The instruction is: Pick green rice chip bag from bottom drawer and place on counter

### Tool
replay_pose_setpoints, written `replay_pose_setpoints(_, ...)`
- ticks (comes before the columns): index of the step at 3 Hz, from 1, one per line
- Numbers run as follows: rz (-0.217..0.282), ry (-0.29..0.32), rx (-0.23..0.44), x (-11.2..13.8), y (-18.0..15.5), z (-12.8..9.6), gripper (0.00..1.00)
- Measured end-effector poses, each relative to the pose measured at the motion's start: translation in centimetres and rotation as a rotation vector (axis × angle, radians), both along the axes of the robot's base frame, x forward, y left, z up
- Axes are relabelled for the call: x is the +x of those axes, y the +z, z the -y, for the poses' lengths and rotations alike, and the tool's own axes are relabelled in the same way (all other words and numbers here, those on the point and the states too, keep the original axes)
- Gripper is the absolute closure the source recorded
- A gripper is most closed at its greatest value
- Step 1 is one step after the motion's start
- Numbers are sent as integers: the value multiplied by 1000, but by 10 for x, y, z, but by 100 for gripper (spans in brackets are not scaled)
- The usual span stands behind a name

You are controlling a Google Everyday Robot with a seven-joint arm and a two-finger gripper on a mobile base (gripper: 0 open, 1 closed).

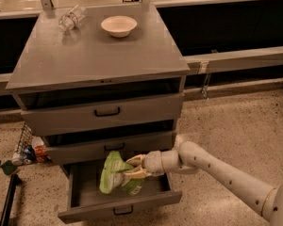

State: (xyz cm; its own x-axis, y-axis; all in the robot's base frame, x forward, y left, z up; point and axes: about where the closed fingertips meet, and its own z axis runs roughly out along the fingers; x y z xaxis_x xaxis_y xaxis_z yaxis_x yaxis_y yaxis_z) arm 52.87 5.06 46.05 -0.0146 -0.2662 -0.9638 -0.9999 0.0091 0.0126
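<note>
The green rice chip bag point(114, 172) is light green with a white label. It hangs above the pulled-out bottom drawer point(120, 204), lifted off the drawer floor. My gripper point(132, 167) reaches in from the right on a white arm and is shut on the bag's right edge. The counter point(96, 53) is the flat grey top of the cabinet, well above the gripper.
A white bowl point(118, 25) and a clear plastic bottle point(70, 18) lie at the back of the counter. The two upper drawers point(106, 112) stand slightly open. A wire basket with small items point(26, 147) sits on the floor at the cabinet's left.
</note>
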Motion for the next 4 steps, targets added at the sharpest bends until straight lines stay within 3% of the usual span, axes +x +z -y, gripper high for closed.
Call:
replay_pose_setpoints(1, 84, 21, 24, -5, 46, 1, 100)
replay_pose_setpoints(2, 183, 51, 42, -7, 113, 1, 100)
replay_pose_setpoints(3, 235, 62, 32, -8, 173, -4, 100)
replay_pose_setpoints(4, 252, 46, -8, -1, 229, -3, 100)
